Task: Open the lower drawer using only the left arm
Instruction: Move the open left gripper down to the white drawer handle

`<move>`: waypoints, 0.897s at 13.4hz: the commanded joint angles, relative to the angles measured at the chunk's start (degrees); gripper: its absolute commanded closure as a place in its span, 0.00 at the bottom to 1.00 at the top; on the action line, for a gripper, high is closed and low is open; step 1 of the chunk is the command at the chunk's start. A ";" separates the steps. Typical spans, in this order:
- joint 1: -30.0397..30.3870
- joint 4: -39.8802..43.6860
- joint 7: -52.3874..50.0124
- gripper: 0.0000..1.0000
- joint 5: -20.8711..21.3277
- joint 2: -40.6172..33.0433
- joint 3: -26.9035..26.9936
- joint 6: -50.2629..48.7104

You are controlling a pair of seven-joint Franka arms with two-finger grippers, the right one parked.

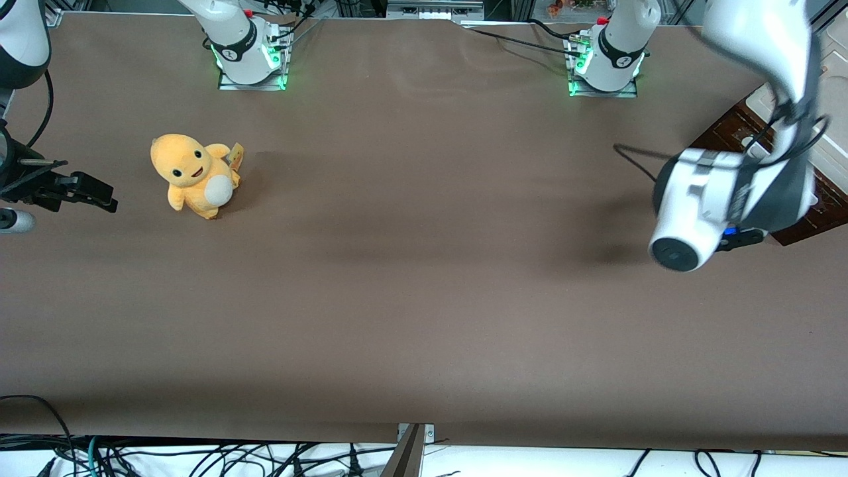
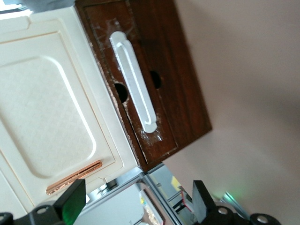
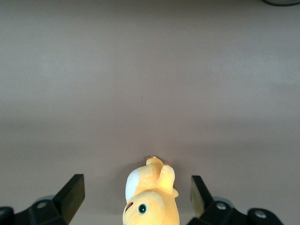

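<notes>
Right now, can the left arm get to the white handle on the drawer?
Probably yes. The gripper hangs open above the cabinet, apart from it, and nothing covers the white handle on the lower drawer. It has not yet come down to it.

Even overhead light; soft shadows on the tabletop (image 1: 424, 265); the left arm (image 1: 729, 192) is motion-blurred; green base LEDs glow.

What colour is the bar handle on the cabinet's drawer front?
White, against the dark-brown drawer front; the handle shows best in the left wrist view, with the open gripper above.
</notes>
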 commanded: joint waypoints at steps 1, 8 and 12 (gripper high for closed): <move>0.52 -0.73 -6.27 0.00 5.38 3.83 0.40 -2.15; 8.87 -9.35 -14.09 0.00 16.19 6.92 0.40 2.50; 10.73 -10.67 -17.09 0.03 18.67 9.19 0.31 3.30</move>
